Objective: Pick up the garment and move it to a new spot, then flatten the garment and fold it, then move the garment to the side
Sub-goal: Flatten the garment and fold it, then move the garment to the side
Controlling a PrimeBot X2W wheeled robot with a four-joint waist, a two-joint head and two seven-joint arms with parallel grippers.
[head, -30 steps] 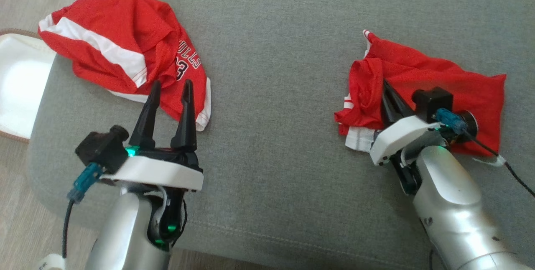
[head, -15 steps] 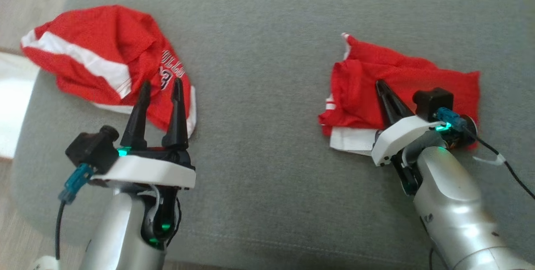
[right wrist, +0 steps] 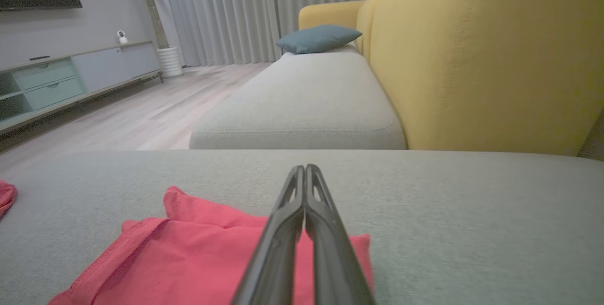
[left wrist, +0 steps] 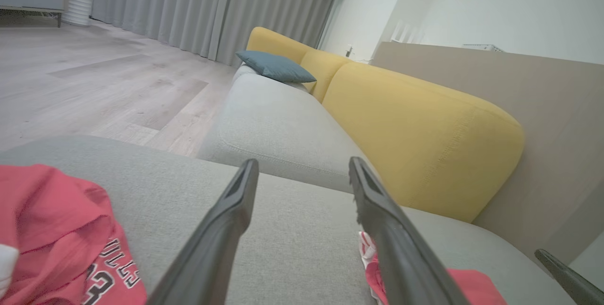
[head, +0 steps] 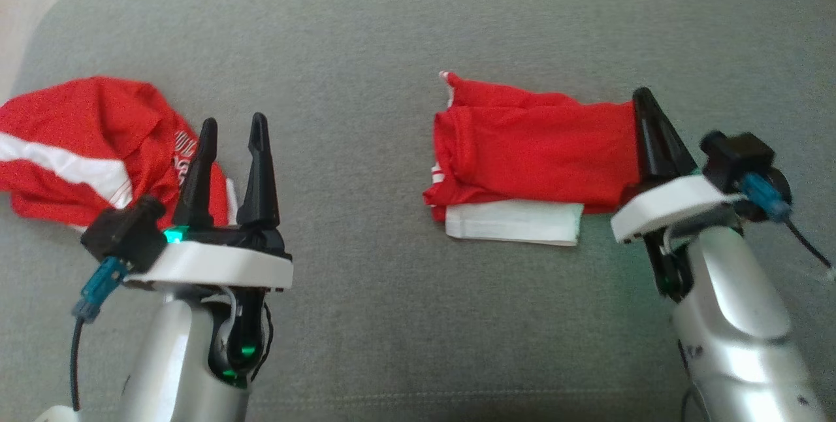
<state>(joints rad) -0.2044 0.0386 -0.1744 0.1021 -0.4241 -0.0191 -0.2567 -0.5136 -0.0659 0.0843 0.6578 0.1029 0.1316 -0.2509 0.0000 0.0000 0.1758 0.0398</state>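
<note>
Grey cushion [head: 405,317]: wide seat pad under both arms, nearest the camera.
Left gripper [head: 230,131]: fingers apart, empty, hovering over the cushion beside a crumpled jersey [head: 78,147].
Right gripper [head: 643,105]: fingers pressed together at the right edge of the folded garment [head: 535,151]; whether a hem is pinched between them, I cannot tell.
Garment: folded into a flat red rectangle, white layer showing along its near edge, lying mid-cushion, well apart from the jersey.
Step in hand: likely smoothing and tidying the fold where it lies.
Doing it well: slide low and slowly, keep layers stacked, pull along the fold and not across it, steady the far edge if it shifts.
Beyond: yellow backrest [right wrist: 472,59], blue pillow [right wrist: 318,38].
</note>
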